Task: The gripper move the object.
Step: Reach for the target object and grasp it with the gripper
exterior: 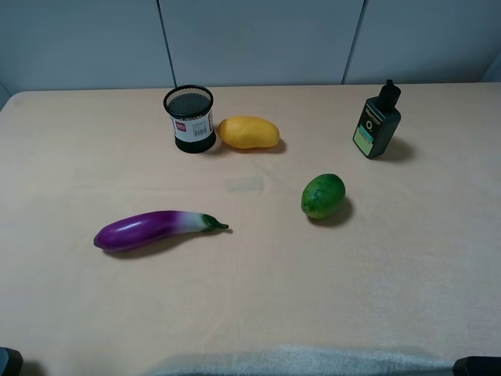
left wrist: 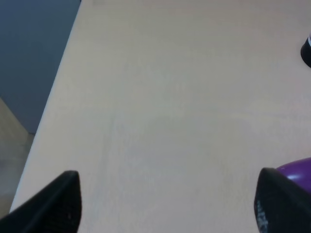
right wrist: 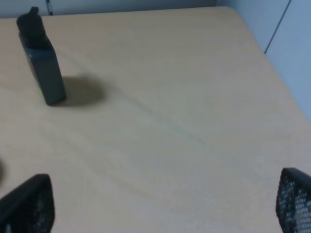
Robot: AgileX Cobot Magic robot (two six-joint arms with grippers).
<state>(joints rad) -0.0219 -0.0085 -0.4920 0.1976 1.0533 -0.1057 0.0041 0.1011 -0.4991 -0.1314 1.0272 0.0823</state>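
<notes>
Bottle (exterior: 376, 125) stands upright at the far right of the worktop (exterior: 250, 313), well beyond and a bit left of my right claw (right wrist: 163, 206), wide open and empty, so I'd take the right arm, it's nearer.

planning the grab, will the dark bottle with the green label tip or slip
The bottle stands upright, tall on a small base, so a push near its cap would probably tip it. Its flat sides look rigid and should suit a pinch, though the smooth-looking surface may be slippery.
</notes>
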